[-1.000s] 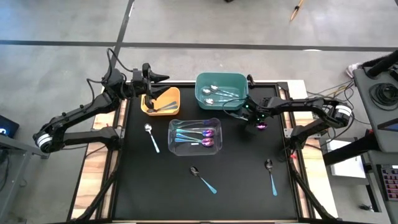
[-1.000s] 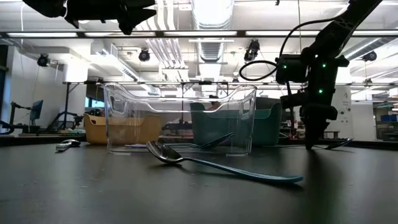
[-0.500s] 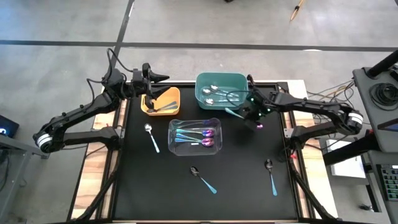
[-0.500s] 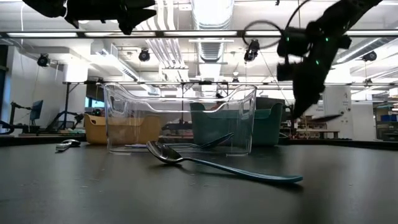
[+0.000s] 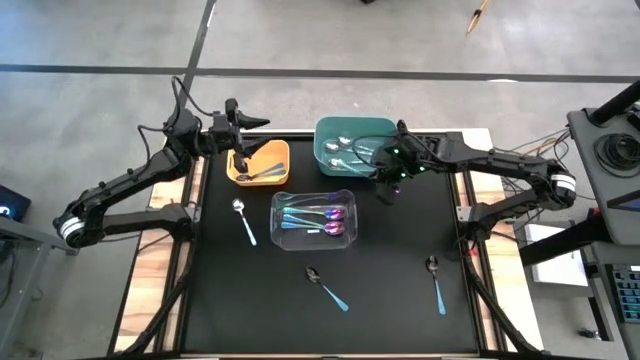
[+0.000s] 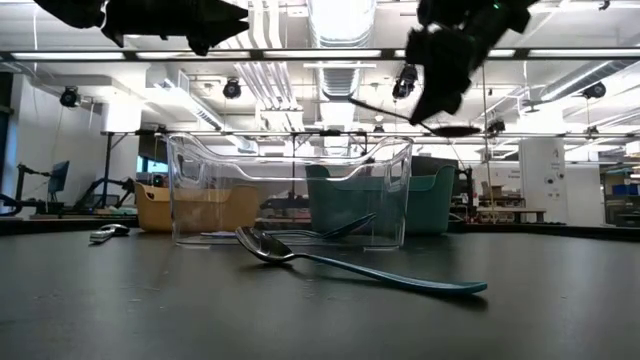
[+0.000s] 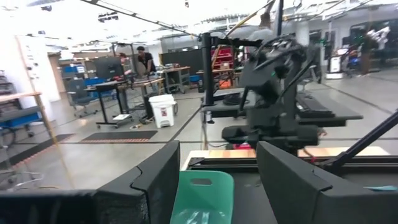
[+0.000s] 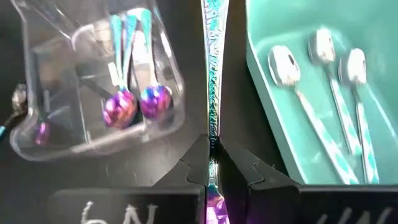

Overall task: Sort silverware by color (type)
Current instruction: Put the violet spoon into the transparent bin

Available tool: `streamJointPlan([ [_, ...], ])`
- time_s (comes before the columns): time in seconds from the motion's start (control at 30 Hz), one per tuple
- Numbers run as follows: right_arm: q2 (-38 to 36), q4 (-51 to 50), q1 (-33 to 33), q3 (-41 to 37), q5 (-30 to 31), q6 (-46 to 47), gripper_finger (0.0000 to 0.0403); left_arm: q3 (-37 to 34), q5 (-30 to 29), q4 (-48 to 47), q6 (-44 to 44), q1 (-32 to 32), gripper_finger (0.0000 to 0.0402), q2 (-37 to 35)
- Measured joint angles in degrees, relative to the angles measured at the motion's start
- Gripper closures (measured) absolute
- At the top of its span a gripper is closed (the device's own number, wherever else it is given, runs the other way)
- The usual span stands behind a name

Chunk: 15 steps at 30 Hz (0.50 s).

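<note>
My right gripper [image 5: 385, 183] is raised over the gap between the clear bin [image 5: 313, 220] and the teal bin [image 5: 355, 145], shut on a purple-bowled spoon [image 8: 212, 74] with a teal handle. Purple spoons [image 8: 138, 102] lie in the clear bin, silver ones [image 8: 323, 93] in the teal bin, dark ones in the orange bin [image 5: 260, 162]. A silver spoon [image 5: 243, 218] and two dark spoons [image 5: 326, 285] [image 5: 436, 280] lie flat on the black table. My left gripper [image 7: 217, 186] is open, waiting high above the orange bin. My right gripper pinches the spoon's handle [image 8: 213, 142] between its two fingers [image 8: 198, 163], close to the purple bowl [image 8: 214, 208], which sits behind the fingertips. The fingers lie along the handle, which sticks out past them. The spoon [image 6: 410, 115] is lifted clear, nearly level.
The three bins stand together on the far half of the table. The near half holds only the loose spoons. The table's wooden side edges [image 5: 160, 250] frame the black mat. People and workbenches show in the room beyond.
My right gripper has risen from the table with the purple-bowled spoon and moved toward the table's left, from right of the teal bin to the gap between the teal and clear bins. The spoon now hangs well above the tabletop.
</note>
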Motion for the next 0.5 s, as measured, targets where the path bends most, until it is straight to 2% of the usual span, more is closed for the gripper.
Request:
streamJointPlan([
  [0.27,9.5,-1.0,3.8,11.8,-0.1,-3.7,0.0390,0.0,0.0,-1.7,2.0,3.9,0.0207,-0.8],
  [0.5,19.4,-6.9,7.6,22.9,-0.2,-5.1,0.0390,0.0,0.0,-3.3,2.8,6.9,0.0207,-0.9],
])
